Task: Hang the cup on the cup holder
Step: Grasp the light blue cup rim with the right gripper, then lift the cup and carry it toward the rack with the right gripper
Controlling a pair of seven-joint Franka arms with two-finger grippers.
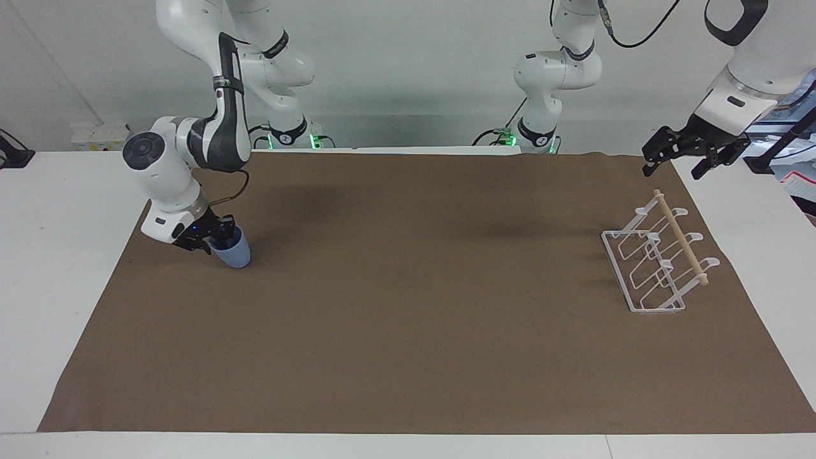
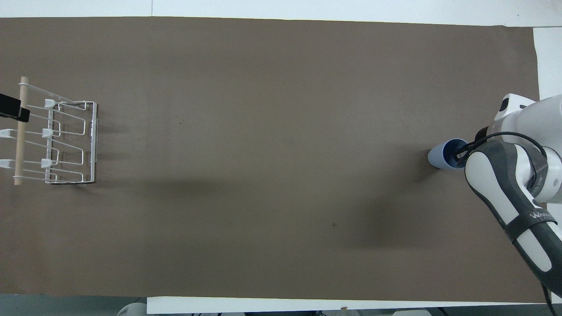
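Right gripper (image 1: 209, 243) is down at the light-blue cup (image 1: 233, 252), which stands on the brown mat (image 1: 408, 319) near the right arm's end of the table (image 1: 57, 255), roughly midway between the robots' edge and the edge away from them. One finger is inside the cup mouth, the other sits outside the wall on the side toward the mat's end — the jaws straddle the rim with a narrow gap, but whether they've clamped on the wall I cannot tell. In the overhead view the arm's forearm covers most of the gripper (image 2: 462, 152); only the cup (image 2: 441, 155) and a dark fingertip in it show. The cup base touches the mat, cup standing upright. White wire cup holder (image 1: 656, 261) with its wooden dowel (image 1: 681, 237) sits near the left arm's end, well apart from the cup, nothing on its prongs. Left gripper (image 1: 677, 155) waits in the air high above the mat's end by the holder — fingers spread, holding nothing.
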